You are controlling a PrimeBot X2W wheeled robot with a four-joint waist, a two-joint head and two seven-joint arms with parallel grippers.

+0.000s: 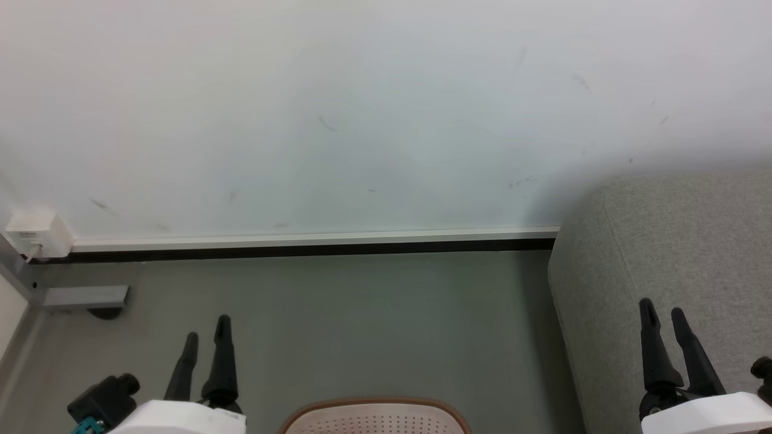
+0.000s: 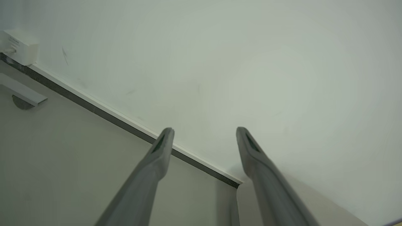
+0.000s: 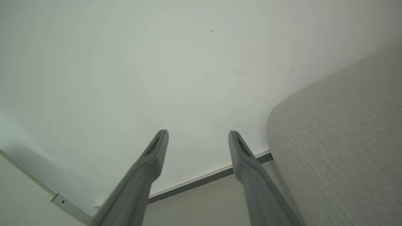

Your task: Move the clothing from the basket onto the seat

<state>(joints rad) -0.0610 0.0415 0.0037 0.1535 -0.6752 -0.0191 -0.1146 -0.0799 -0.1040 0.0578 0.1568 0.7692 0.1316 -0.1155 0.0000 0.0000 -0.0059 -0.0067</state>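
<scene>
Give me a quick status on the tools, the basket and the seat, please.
Left tool open, empty. Right tool open, empty, beside the seat. Basket rim low centre, untouched.

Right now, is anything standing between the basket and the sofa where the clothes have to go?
Nothing visible does. Only bare floor lies between the basket and the sofa to its right. The left gripper and right gripper are open and empty.

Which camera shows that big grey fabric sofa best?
The right wrist view: the grey fabric sofa looms large, weave and rounded edge plain. The head view has its end, partly behind the right gripper. The left wrist view catches a blurred corner.
</scene>
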